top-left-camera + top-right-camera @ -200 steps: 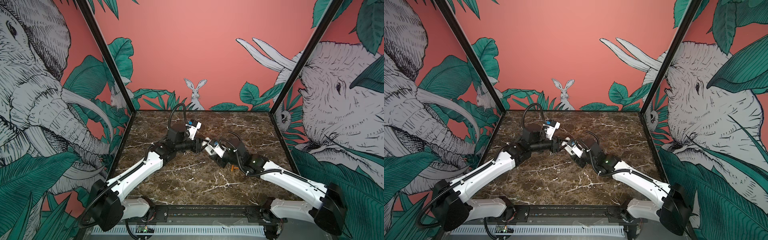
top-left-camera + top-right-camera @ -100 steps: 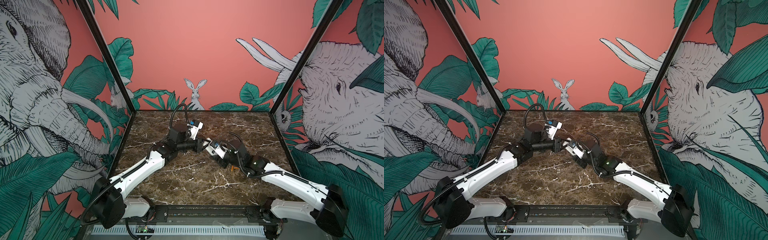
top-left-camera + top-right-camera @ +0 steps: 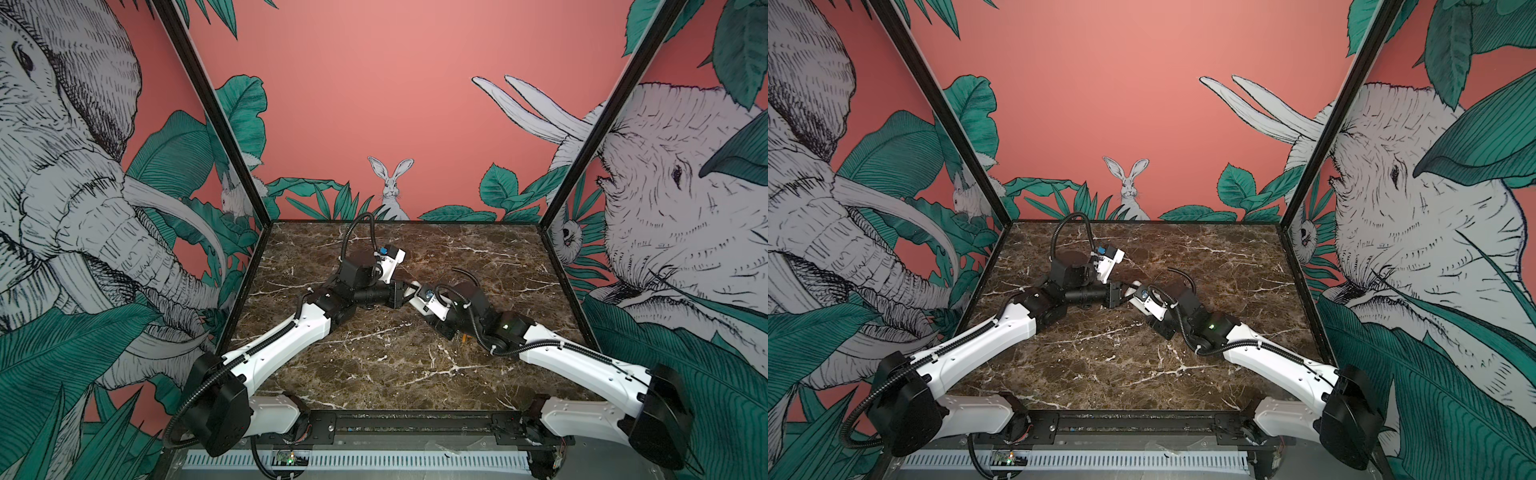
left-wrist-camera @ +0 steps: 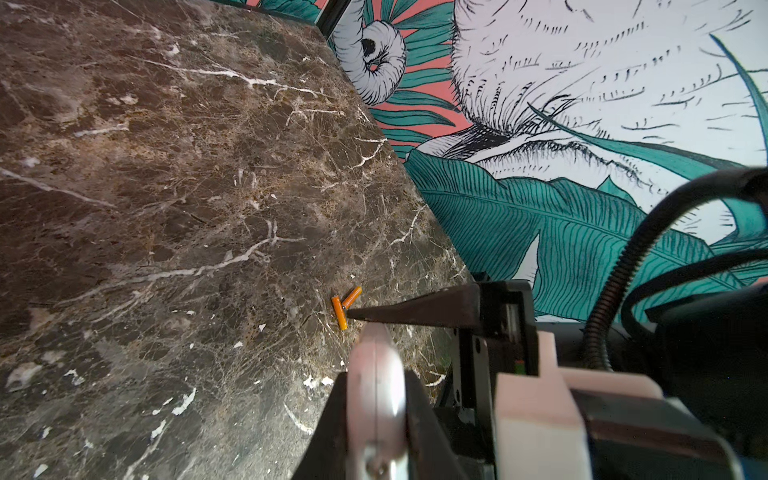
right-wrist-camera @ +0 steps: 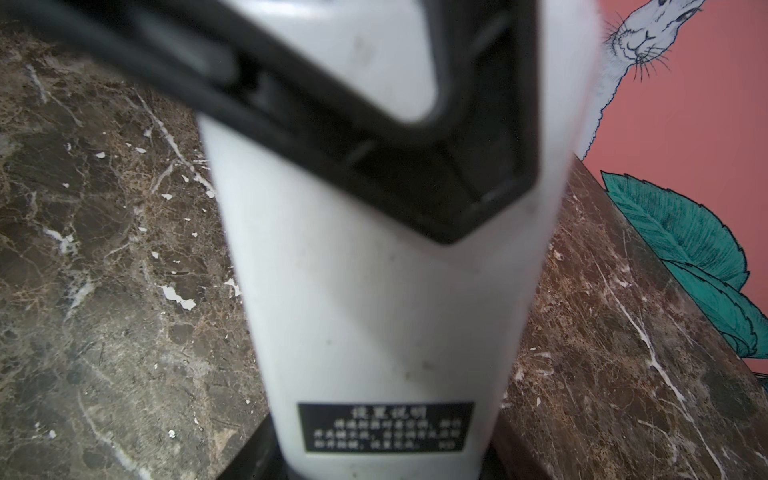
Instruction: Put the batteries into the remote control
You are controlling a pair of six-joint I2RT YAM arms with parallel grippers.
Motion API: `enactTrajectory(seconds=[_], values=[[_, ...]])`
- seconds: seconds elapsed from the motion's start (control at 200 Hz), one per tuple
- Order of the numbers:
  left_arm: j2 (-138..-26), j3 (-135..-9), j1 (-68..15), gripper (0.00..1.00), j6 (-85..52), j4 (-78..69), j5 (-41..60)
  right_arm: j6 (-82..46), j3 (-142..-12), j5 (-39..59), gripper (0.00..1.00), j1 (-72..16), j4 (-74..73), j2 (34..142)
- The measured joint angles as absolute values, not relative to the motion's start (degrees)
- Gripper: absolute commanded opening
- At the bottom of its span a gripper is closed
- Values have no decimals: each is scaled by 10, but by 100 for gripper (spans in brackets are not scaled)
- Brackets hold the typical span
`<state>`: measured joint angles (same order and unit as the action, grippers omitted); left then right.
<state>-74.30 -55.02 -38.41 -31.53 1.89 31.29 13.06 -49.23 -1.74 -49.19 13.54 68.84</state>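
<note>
Two claws on one remote control (image 5: 374, 311).

Right claw (image 5: 374, 461): jaws part-way apart, closed on the long edges at the labelled end. The dark label (image 5: 384, 426) sits just ahead of them.

Left claw (image 4: 376, 399): pinched almost flat across the thin thickness of the far end. A black finger (image 5: 490, 166) crosses the white back there; I take it for the left claw's.

Orientation: the long axis runs straight out from the right claw to the left claw. The plain white back faces the right wrist camera. The front is not visible and is presumably on the opposite side. The body looks held clear of the table (image 4: 166, 187).

Batteries (image 4: 340, 312): both lie flat on the table, in neither claw and well apart from the left claw. In a top view the batteries (image 3: 463, 338) show as an orange speck behind the right claw. They meet in a lopsided T, one's end at the other's side, touching or nearly so, with their axes crossing at an angle.

Handling (judgement): the remote is light, rigid, smooth plastic and would pivot if held at one end only. Grip it by the long edges and keep fingers off the back where the compartment must open. I can make out no cover seam. The batteries are stiff and slick and will roll readily. Pinch across the barrel at mid-length, and separate the pair first.
</note>
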Motion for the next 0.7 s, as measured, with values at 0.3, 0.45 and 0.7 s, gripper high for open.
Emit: enactTrajectory(seconds=[0.3,0.45,0.7], values=[[-742,-469,-350,0,-336,-61,310,86,-511,18,85,-494,145,686],[-770,-407,-335,0,-370,-148,298,11,-515,40,90,-494,141,664],[-756,-335,-335,0,-401,-249,272,-180,-462,52,87,-440,130,597]])
